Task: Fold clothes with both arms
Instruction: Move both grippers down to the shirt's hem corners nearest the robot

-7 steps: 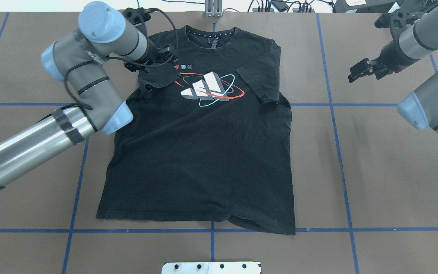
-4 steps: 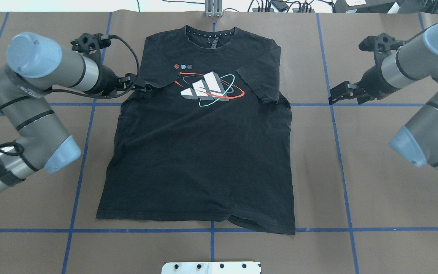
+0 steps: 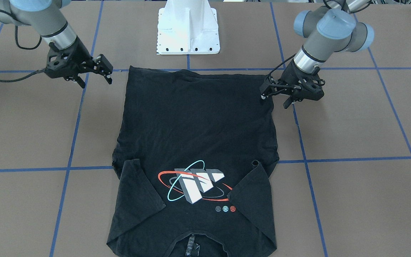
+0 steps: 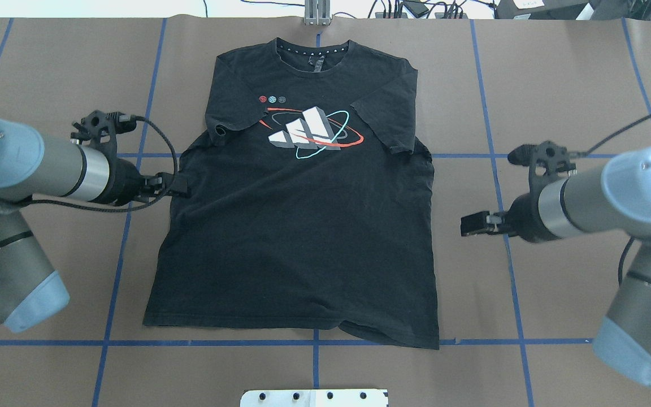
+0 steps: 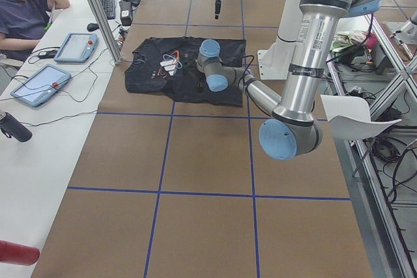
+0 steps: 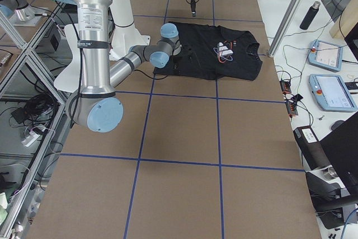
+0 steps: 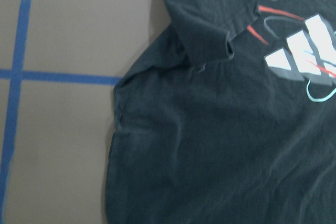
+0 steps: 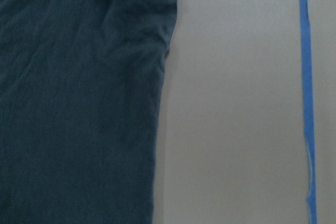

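In the overhead view the left arm is cut off at the frame's left edge. The black tips of the left end effector merge with the dark cloth there, so its opening is hard to read. The front-facing view settles it: the left end effector has its fingers spread wide and holds nothing. One fingertip is over the side edge of the T-shirt, the other over bare tabletop. Neither tip touches the cloth. The left wrist view takes in only the shirt's side edge, a folded sleeve, part of the print, and tabletop with blue tape lines.

The T-shirt lies flat, front up, mid-tabletop, with its collar at the far edge from the robot. Both short sleeves are folded inward onto the chest. The left sleeve, on the robot's left, covers the end of the graphic. The right sleeve lies just beside it.

The right end effector is seen end-on from overhead, beside the shirt's right edge but apart from it. From the front, the right end effector is wide open and empty. The right arm runs out of frame at the right. Its wrist view shows only the shirt's edge, tabletop and a blue tape line.
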